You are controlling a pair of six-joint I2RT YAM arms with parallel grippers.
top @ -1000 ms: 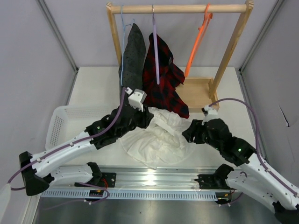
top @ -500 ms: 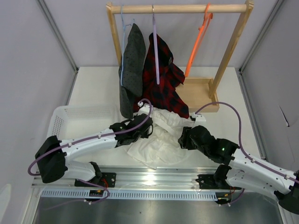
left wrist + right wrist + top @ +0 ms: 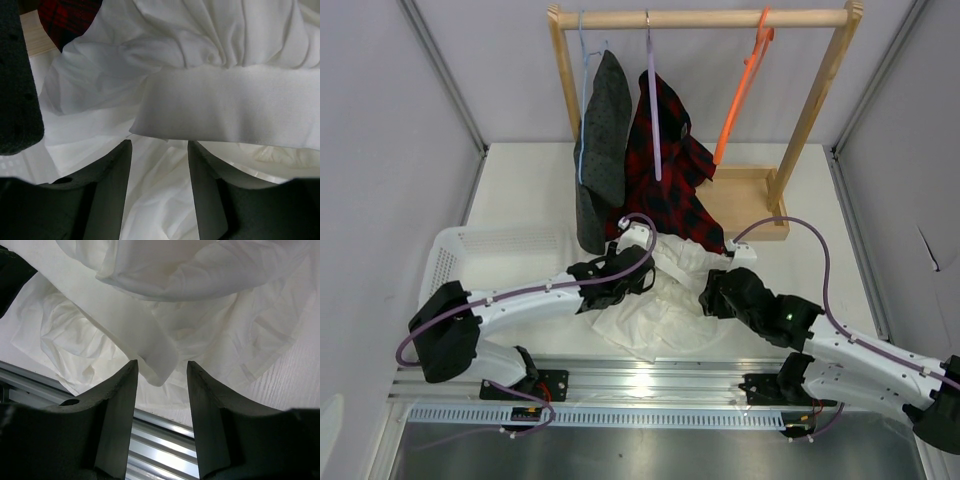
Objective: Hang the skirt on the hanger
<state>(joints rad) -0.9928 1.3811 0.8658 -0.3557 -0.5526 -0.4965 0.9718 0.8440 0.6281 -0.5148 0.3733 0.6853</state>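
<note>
Left wrist view: waistband (image 3: 225, 107) of skirt (image 3: 90, 85) lies crosswise just ahead of left end effector (image 3: 160, 145), jaws apart, empty; right end effector (image 3: 162, 365) parted, astride its end

The left gripper (image 3: 159, 150) and the right gripper (image 3: 161, 371) reach in low toward each other, fingers apart.

Bright, even light from above; no hard shadows. White skirt (image 3: 655, 300) near overexposed, folds only faint grey shading. Left wrist view: waistband (image 3: 225, 110) just beyond left fingers (image 3: 112, 190) soft, slightly blurred; fingers themselves dark, out of focus. Right wrist view sharper; glare stripes on metal rail (image 3: 160, 445) between and below right fingers (image 3: 115, 420). Overhead view crisp, hot spot on rail below both wrists.
</note>
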